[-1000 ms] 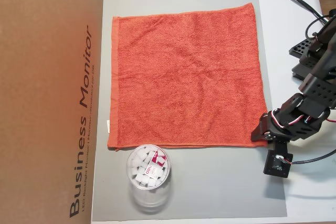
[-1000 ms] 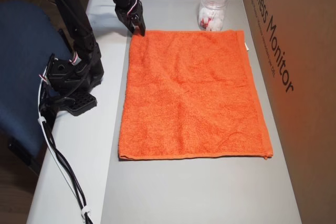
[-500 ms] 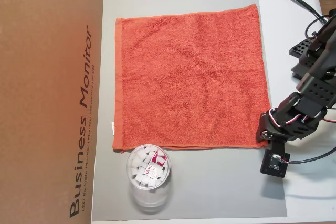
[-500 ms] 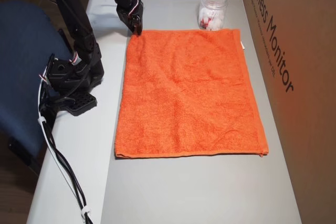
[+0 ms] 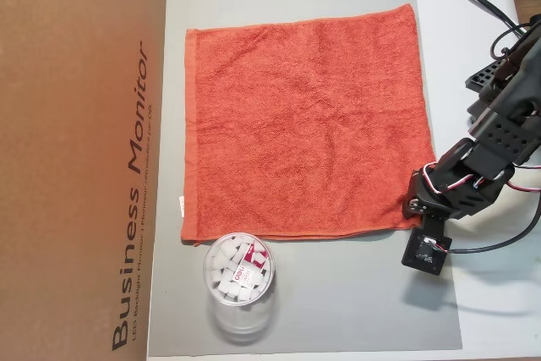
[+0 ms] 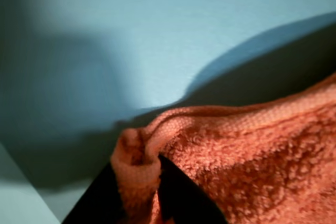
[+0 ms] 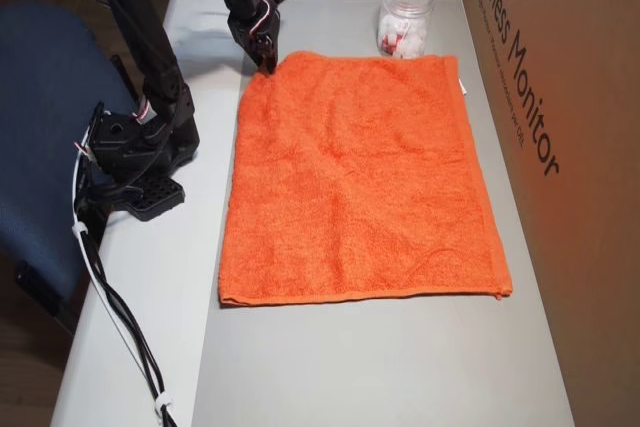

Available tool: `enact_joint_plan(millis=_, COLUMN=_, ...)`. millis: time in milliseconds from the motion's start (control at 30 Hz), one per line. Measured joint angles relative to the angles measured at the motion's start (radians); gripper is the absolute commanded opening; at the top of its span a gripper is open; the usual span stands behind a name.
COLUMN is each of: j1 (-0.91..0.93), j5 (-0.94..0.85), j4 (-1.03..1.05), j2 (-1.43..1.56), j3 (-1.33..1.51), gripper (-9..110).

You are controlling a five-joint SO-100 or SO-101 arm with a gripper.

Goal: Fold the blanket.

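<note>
A: Status, reading an overhead view from left to right.

B: At far left stands the cardboard box (image 5: 80, 158), printed "Business Monitor". Beside it the blanket (image 5: 304, 124) lies flat on the grey surface (image 5: 338, 302). Its small white tag (image 5: 181, 204) sits on the left hem. Just below the lower left corner is the clear plastic tub (image 5: 239, 281), close to the hem. At far right is the end effector (image 5: 414, 213), at the lower right corner of the blanket.

A: What has changed?

B: Half a second ago that corner lay flat. It is now drawn inward and slightly raised, and the hem there has lost its straight line. The other overhead view confirms a bunched corner under the end effector (image 7: 268, 57).

A: End effector state?

B: Clamped on the blanket corner. In the wrist view the cloth (image 6: 247, 161) is pinched into a fold between the dark fingers (image 6: 184, 198), with shadow beneath the hem.

A: Meaning for the task?

B: The grasp appears secure; the fold itself is not yet made. The likely next step is to carry the corner across toward the box side.

A: Obstructions?

B: The tub sits near the landing edge and could be nudged. The box wall limits travel at the left.
</note>
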Motion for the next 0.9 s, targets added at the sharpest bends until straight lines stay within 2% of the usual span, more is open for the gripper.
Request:
enact_joint_plan(millis=567, j1=0.064, j5=0.002, j4=0.009, j2=0.236, j3=0.003, gripper=0)
enact_joint_plan(millis=900, j1=0.184, j5=0.009, j4=0.184, j2=0.434, j3=0.003, gripper=0)
